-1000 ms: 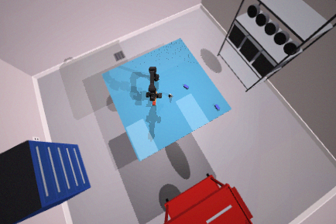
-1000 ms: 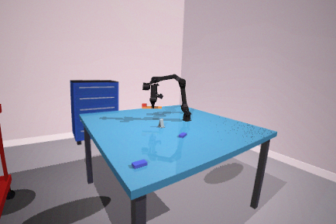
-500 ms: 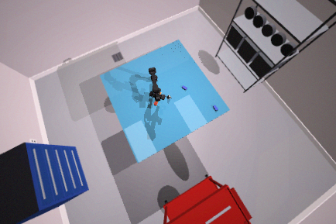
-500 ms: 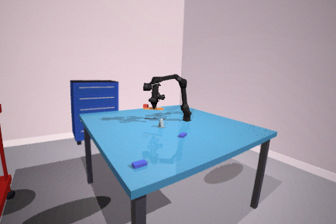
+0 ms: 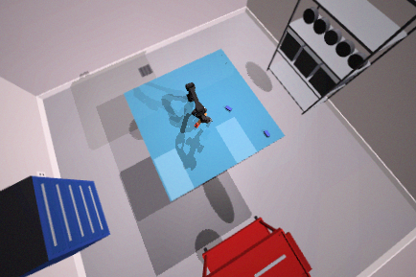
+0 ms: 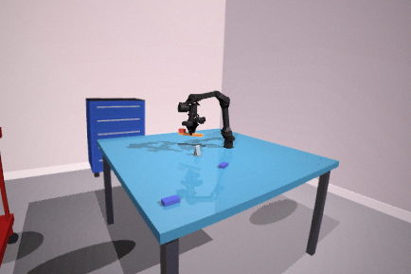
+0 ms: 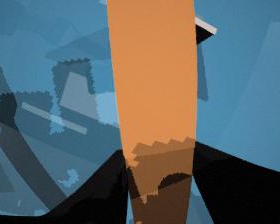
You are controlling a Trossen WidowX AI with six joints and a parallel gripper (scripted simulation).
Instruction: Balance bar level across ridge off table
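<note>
An orange bar [image 5: 205, 115] [image 6: 199, 135] [image 7: 153, 75] with a red block [image 5: 196, 126] [image 6: 182, 131] at one end hangs in the air above the blue table [image 5: 192, 175] [image 6: 284, 169]. My gripper [image 5: 201, 119] [image 6: 191, 133] [image 7: 157, 153] is shut on the bar, a finger at each side of it. The small pale ridge [image 6: 197, 151] [image 7: 206, 25] stands on the table; in the exterior view it is below the bar and nearer the camera. In the wrist view the bar hides part of the ridge. The bar looks close to level, with space under it.
Two small purple blocks lie on the table, one [image 5: 228, 108] [image 6: 223, 165] near the ridge and one [image 5: 266, 133] [image 6: 170, 200] near a table corner. A blue cabinet [image 5: 72, 214] [image 6: 118, 126], a red cart [image 5: 259, 252] and a shelf rack stand off the table.
</note>
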